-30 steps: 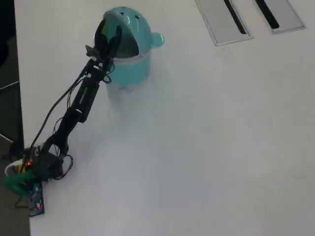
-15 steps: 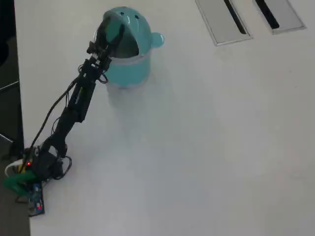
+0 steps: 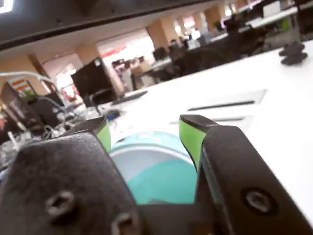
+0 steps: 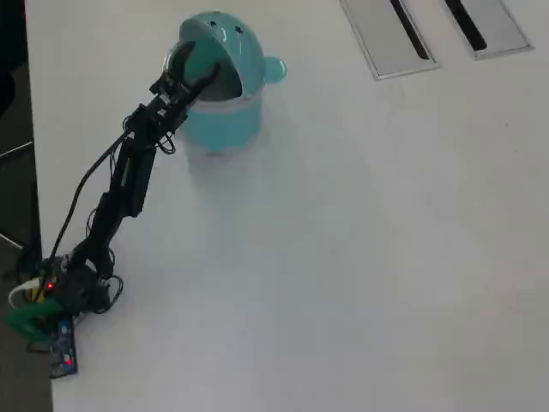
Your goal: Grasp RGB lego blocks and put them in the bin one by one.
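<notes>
The round light-teal bin (image 4: pixel 227 107) stands at the table's far left in the overhead view, its lid pushed in and its knob pointing right. My gripper (image 4: pixel 196 65) is at the bin's mouth on its left side. In the wrist view my gripper (image 3: pixel 146 132) is partly closed, its green-padded fingers (image 3: pixel 190 134) holding the edge of the bin's lid between them. The bin's rim and teal inside (image 3: pixel 164 178) show through the gap. No lego blocks are in view.
Two flat grey slotted panels (image 4: pixel 390 39) (image 4: pixel 485 24) lie set into the table at the top right. The arm's base and wiring (image 4: pixel 51 300) sit at the left table edge. The white tabletop (image 4: pixel 360 257) stretches to the right.
The arm's middle links have shifted a little to the left and the gripper has turned noticeably. It stays closed on the lid's edge at the bin's mouth.
</notes>
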